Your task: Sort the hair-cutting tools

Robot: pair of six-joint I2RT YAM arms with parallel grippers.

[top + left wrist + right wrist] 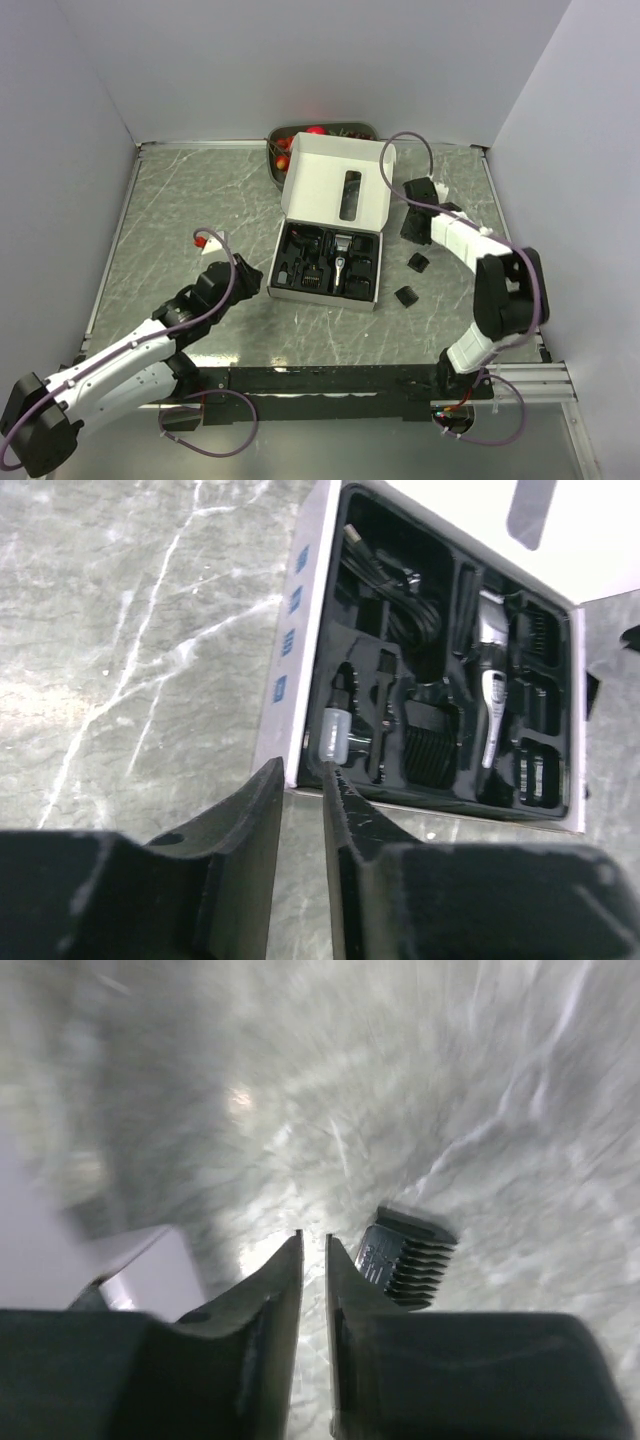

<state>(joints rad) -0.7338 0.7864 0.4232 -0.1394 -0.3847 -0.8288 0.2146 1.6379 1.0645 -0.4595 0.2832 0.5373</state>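
The open white box (pixel 335 185) holds a black insert (pixel 328 265) with the black-and-silver hair clipper (pixel 342 254) and black parts in its slots. In the left wrist view the clipper (pixel 490 680), a comb guard (pixel 430 745) and a cable (pixel 400 580) lie in the insert. Two comb guards (pixel 418 262) (pixel 406 296) lie on the table right of the box. My left gripper (pixel 240 280) (pixel 300 775) is shut and empty, just left of the box's front corner. My right gripper (pixel 414 228) (pixel 313 1238) is shut and empty, above the table beside a comb guard (pixel 410 1260).
A grey tray of fruit (pixel 320 133) stands behind the box's lid at the back. A small red-and-white part of my left arm shows left of the box. White walls close in the table on three sides.
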